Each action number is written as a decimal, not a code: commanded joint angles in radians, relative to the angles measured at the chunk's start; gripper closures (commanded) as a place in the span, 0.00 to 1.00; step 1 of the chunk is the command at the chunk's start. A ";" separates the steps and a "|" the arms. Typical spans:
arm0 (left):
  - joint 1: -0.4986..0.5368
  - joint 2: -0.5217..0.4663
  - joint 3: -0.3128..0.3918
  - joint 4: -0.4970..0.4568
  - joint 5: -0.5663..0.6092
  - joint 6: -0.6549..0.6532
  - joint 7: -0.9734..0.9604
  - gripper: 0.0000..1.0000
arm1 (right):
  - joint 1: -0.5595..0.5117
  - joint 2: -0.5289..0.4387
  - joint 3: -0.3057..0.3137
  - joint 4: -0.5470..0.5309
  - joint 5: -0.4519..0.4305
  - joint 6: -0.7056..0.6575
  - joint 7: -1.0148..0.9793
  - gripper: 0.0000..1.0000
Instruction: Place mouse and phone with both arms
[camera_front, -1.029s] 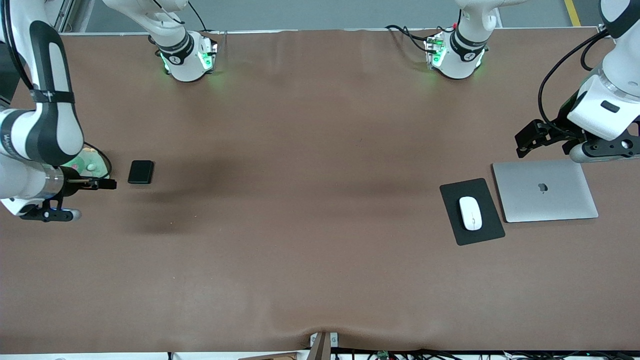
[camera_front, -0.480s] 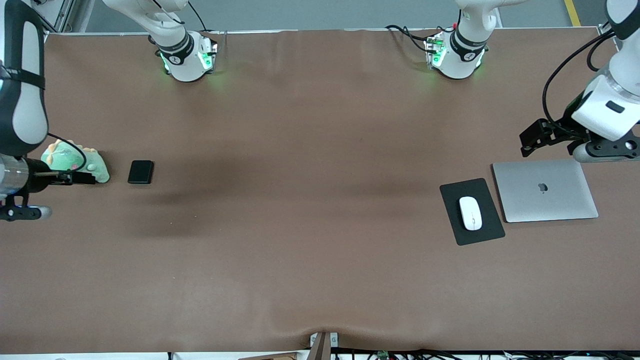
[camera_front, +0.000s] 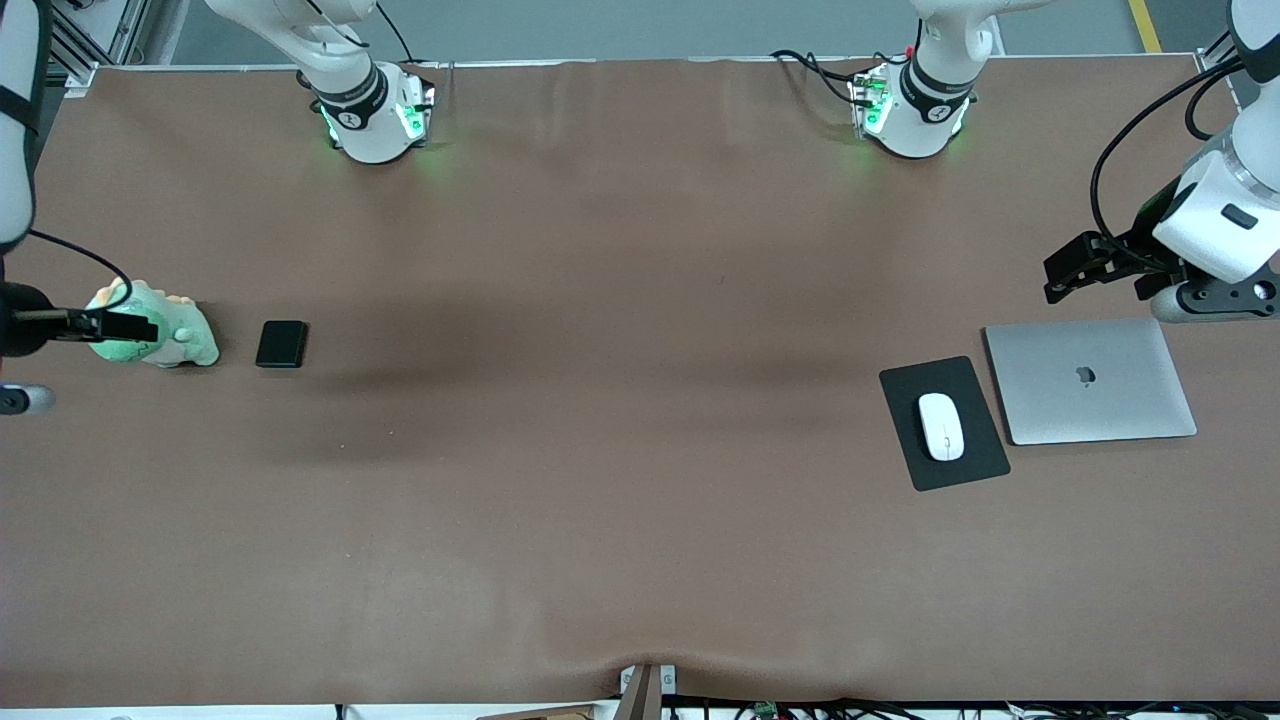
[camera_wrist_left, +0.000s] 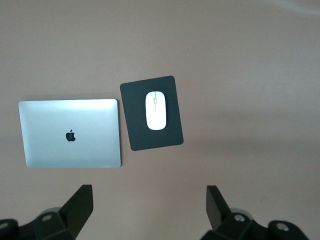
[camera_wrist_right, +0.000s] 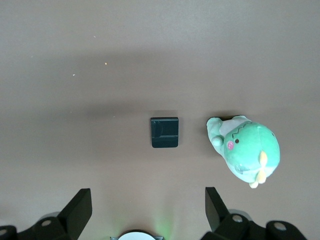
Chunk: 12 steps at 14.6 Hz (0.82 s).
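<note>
The white mouse (camera_front: 941, 426) lies on a black mouse pad (camera_front: 905, 395) toward the left arm's end of the table. It also shows in the left wrist view (camera_wrist_left: 156, 110). The black phone (camera_front: 281, 343) lies flat on the brown table toward the right arm's end, and shows in the right wrist view (camera_wrist_right: 165, 132). My left gripper (camera_front: 1210, 298) (camera_wrist_left: 150, 205) is open and empty, high over the table near the laptop. My right gripper (camera_front: 15, 400) (camera_wrist_right: 148, 210) is open and empty, high over the right arm's end of the table.
A closed silver laptop (camera_front: 1090, 380) (camera_wrist_left: 70, 132) lies beside the mouse pad (camera_wrist_left: 150, 137). A green plush toy (camera_front: 165, 335) (camera_wrist_right: 247, 150) sits beside the phone, at the table's end. Both green-lit arm bases (camera_front: 375, 115) stand along the edge farthest from the front camera.
The right arm has drawn back toward its end of the table, uncovering the plush toy. The left arm has barely moved. Mouse and phone have not moved.
</note>
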 joint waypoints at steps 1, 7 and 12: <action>0.007 -0.025 0.000 0.005 -0.023 -0.032 0.009 0.00 | 0.002 -0.044 -0.003 -0.004 0.003 -0.034 -0.007 0.00; 0.005 -0.026 -0.005 0.003 -0.023 -0.034 0.017 0.00 | 0.022 -0.166 0.003 -0.015 0.020 -0.089 0.060 0.00; 0.007 -0.031 -0.008 0.005 -0.023 -0.034 0.011 0.00 | 0.068 -0.238 0.007 -0.057 0.026 -0.118 0.235 0.00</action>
